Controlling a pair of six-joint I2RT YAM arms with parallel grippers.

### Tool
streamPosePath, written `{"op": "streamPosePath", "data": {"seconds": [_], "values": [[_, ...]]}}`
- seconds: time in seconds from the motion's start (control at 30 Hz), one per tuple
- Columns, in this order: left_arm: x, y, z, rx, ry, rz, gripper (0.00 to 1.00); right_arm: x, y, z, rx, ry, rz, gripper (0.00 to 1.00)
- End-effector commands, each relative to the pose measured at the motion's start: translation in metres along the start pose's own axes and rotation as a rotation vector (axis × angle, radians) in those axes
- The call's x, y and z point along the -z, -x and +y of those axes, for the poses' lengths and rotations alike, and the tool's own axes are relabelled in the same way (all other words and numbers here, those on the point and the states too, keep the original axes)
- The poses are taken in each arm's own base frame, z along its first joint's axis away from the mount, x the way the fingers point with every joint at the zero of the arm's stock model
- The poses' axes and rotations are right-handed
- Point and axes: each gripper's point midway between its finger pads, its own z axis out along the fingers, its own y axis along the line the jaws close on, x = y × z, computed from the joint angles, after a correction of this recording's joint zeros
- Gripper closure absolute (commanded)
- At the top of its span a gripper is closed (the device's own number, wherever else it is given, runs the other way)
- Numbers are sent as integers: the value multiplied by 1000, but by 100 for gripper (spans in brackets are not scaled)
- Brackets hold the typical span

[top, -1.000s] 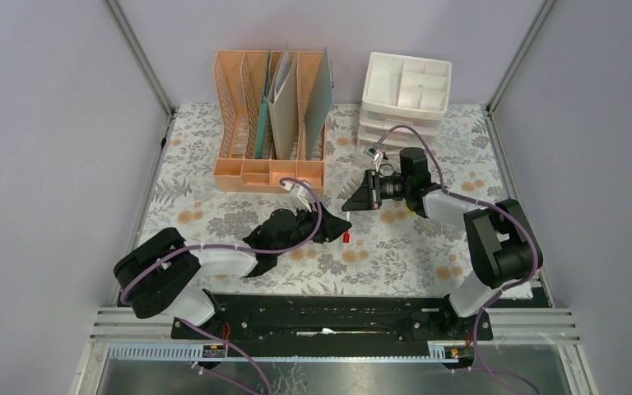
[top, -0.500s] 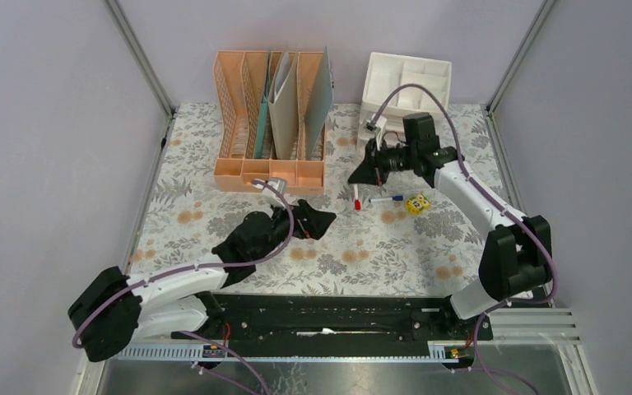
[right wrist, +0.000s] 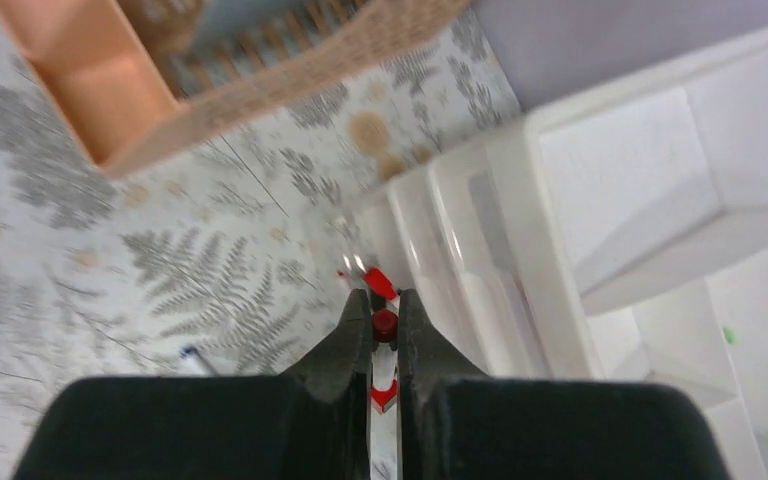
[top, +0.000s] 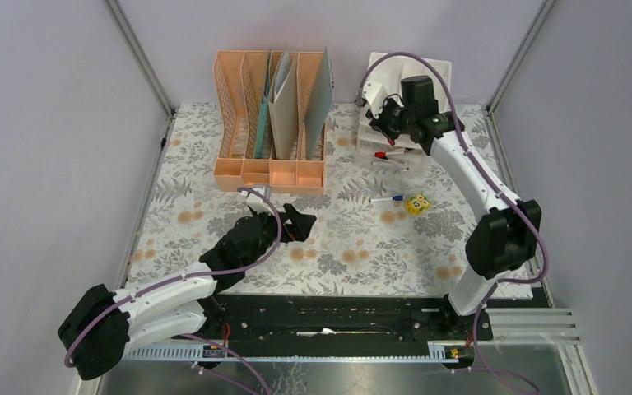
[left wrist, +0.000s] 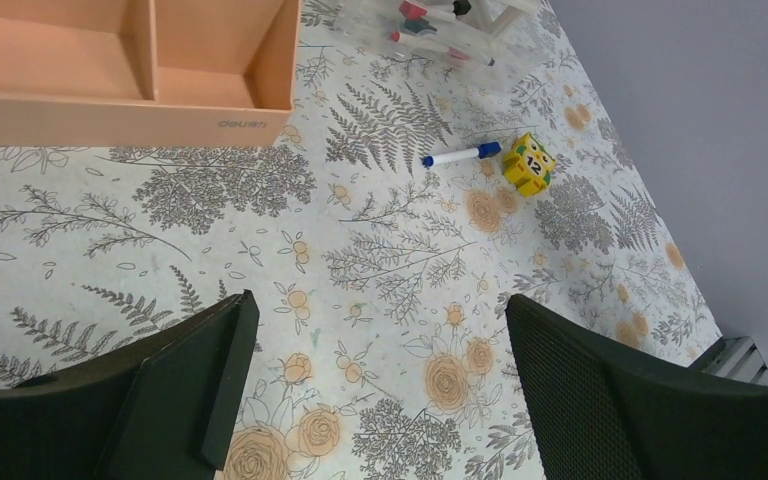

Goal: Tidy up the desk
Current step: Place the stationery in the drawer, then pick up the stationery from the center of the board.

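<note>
**Right pincer clamped on a red marker at the drawers; left pincer wide apart over the cloth**

The desk [top: 362, 251] filled the middle of the overhead view, its fern-and-flower cloth running from the arm bases to the back wall. Its near edge was hidden behind the black mounting rail.

At the back left stood the peach file rack [top: 270, 174] with upright folders [top: 284, 107] in its slots. In the left wrist view only its front tray showed, cut off by the frame.

At the back right, the white drawer unit [top: 440, 67] was largely covered by the right arm and its cable. The right wrist view of it was blurred.

The left gripper [top: 296, 226] hung low over the cloth in front of the rack, its fingers [left wrist: 190, 380] spread wide with nothing between them.

The right gripper [top: 378, 123] was at the front of the drawer unit. Its jaws were pressed together on a thin white marker with red parts [right wrist: 385, 322]; the marker's lower end was hidden between the fingers.

Some red- and black-tipped pens [left wrist: 422, 14] lay in what looked like a clear pulled-out drawer; their number could not be told.

A blue-capped marker [top: 387, 198] lay on the cloth, just beside a small yellow cube [top: 416, 204] marked "12".
</note>
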Motion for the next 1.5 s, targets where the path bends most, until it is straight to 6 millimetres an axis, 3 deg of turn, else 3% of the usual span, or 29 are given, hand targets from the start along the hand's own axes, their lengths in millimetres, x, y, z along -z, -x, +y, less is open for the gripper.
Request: {"op": "streamPosePath", "data": {"seconds": [0.0, 0.5, 0.57, 0.7, 0.8, 0.9, 1.03, 1.27, 1.47], "values": [[6, 10, 6, 12, 16, -56, 1, -9, -26, -43, 160, -165, 135, 100], [16, 14, 14, 19, 43, -73, 1, -63, -106, -50, 245, -204, 289, 97], [17, 14, 14, 21, 42, -77, 1, -67, -118, -49, 241, -203, 306, 90], [17, 13, 14, 24, 42, -74, 1, -72, -140, -46, 211, -186, 339, 68], [17, 14, 14, 25, 42, -74, 1, -70, -145, -40, 187, -164, 336, 52], [17, 14, 13, 27, 37, -74, 1, -66, -142, -30, 153, -133, 314, 42], [18, 16, 11, 31, 30, -78, 1, -54, -120, -8, 48, -53, 236, 35], [15, 16, 10, 28, 31, -77, 1, -20, -78, 56, -137, 183, 66, 26], [11, 20, 7, 26, 24, -83, 1, 5, -69, 103, -199, 358, 1, 24]]}}
